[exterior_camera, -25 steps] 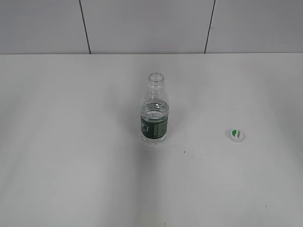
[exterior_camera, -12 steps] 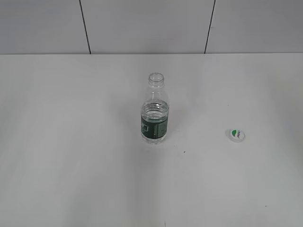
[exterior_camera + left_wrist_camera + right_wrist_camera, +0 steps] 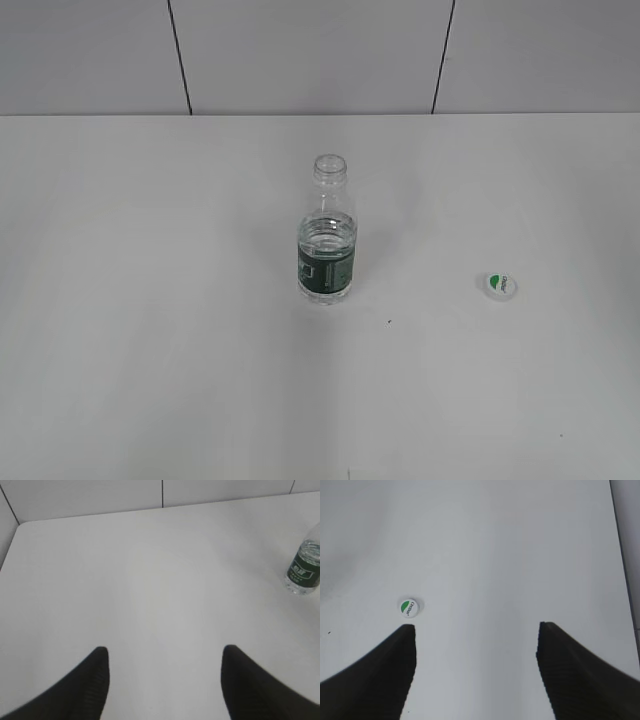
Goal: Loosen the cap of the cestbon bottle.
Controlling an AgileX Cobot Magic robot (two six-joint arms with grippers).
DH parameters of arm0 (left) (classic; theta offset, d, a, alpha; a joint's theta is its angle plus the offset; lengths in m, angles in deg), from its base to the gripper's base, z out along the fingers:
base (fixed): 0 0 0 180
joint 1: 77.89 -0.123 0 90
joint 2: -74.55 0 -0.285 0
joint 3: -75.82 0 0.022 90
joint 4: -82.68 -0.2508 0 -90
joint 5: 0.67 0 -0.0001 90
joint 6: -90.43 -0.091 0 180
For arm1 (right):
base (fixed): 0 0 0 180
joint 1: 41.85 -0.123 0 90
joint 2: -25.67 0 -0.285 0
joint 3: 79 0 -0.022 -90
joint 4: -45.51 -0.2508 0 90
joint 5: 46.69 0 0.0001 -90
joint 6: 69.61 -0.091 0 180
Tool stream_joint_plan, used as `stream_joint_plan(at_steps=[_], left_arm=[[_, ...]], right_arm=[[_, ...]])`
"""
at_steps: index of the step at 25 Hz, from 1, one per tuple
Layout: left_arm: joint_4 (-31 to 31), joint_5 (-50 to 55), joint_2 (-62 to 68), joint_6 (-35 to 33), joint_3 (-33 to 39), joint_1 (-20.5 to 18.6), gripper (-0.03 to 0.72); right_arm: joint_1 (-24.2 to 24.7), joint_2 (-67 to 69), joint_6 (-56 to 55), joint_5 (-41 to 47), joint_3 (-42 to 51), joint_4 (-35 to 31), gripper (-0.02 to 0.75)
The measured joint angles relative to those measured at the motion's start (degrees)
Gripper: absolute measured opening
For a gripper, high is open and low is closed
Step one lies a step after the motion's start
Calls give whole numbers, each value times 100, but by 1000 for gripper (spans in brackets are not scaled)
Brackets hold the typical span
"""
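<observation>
One container on the white table [image 3: 150, 350]: the cestbon bottle [image 3: 327, 240], upright, neck open, clear water standing about level with the top of its green label. The cap [image 3: 498, 285] is off and lies flat, well apart from the bottle. Left gripper [image 3: 165, 652] is partly open and empty; the bottle sits far ahead to its right. Right gripper [image 3: 476, 625] is wide open and empty, cap just ahead of its left finger. Nothing on the table has moved since the earlier frames.
</observation>
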Motion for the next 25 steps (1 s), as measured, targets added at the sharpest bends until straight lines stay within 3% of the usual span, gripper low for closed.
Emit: stream_joint_plan(at_steps=[9,25], left_arm=[[10,50,0,-17,15,0,419],[10,56,0,-25,15,0,380]], right_arm=[[0,-1102,162,82,177,0,575],[0,-5121,361,-39,2590,-144,575]])
